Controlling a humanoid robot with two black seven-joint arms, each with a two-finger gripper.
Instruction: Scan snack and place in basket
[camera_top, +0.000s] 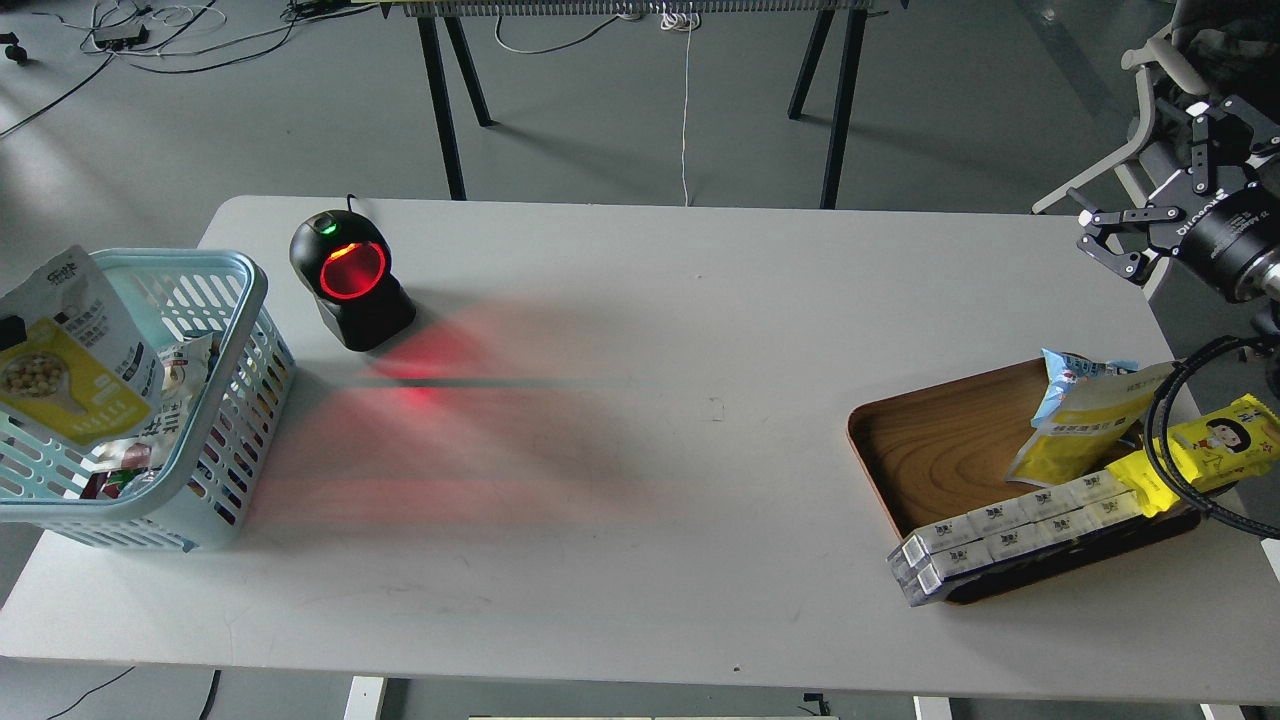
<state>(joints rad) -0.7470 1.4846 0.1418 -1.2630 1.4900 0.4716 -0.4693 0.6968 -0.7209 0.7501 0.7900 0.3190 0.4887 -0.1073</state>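
At the left edge of the frame, the snack (62, 350) is held tilted in my left gripper over the basket (236, 290), its yellow front facing my camera. Only the black tip of my left gripper is in view. Right of the basket, the scanner (350, 278) glows red and throws red light across the table (640, 520). At lower right, the wooden tray (930, 450) holds more packets. At upper right, my right gripper (1100, 235) hangs beyond the table's edge, jaws apart, holding nothing.
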